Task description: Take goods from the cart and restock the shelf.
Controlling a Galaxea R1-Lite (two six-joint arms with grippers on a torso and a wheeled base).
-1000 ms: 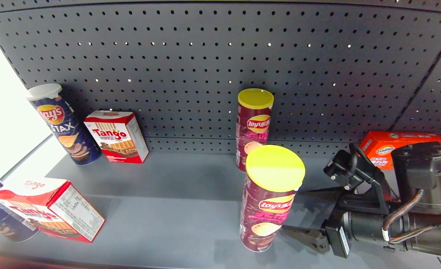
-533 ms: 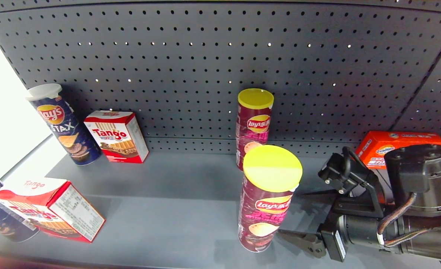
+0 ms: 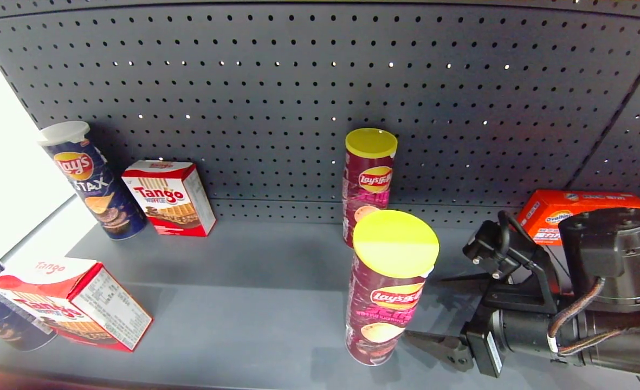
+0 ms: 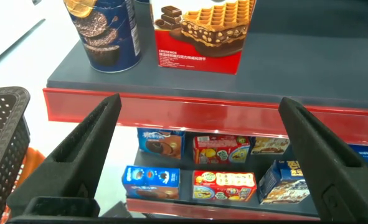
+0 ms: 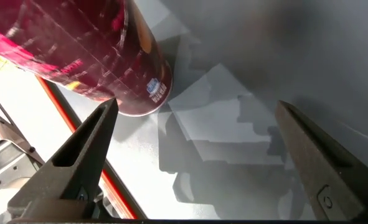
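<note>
The shelf [image 3: 254, 303], grey with a pegboard back, carries one maroon chip can [image 3: 387, 292] upright near its front edge and a second maroon can [image 3: 368, 184] upright against its back panel. The right gripper [image 5: 193, 155] lies low over the shelf's deck, fingers spread wide and empty, the front can just off their tips. The left gripper [image 4: 196, 155], likewise spread and empty, sits out before the shelf's red front lip.

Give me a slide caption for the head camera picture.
Open right gripper beside the front purple chip can standing on a grey shelf.
</note>
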